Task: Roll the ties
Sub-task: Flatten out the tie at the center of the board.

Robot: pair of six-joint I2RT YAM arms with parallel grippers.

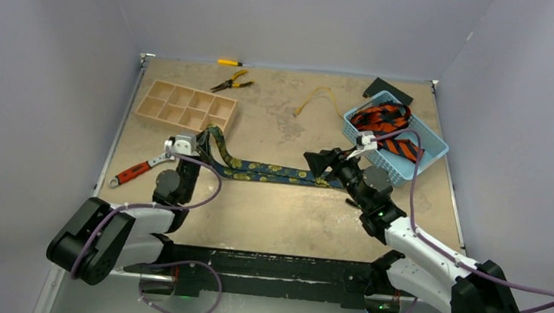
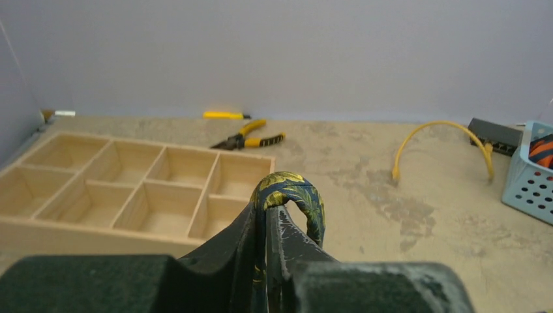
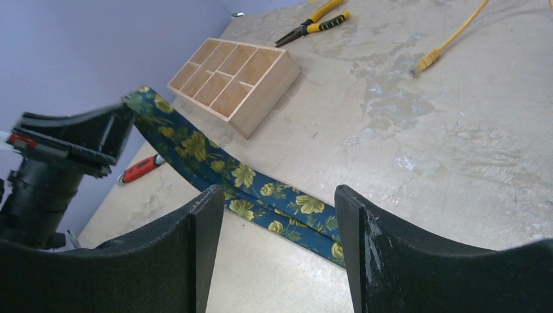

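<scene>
Fold of navy tie [image 1: 269,172] tight between left jaws, right jaws wide above its flat stretch

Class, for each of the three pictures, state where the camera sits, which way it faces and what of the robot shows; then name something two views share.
Top external: high behind the bases, looking down on the table; left arm and right arm both show.
Left wrist: on the left arm, facing the far wall; left pincer shut on the navy tie.
Right wrist: on the right arm, facing left across the table; right pincer open, framing the tie.
Shared: both wrist views show the wooden tray and pliers.
</scene>
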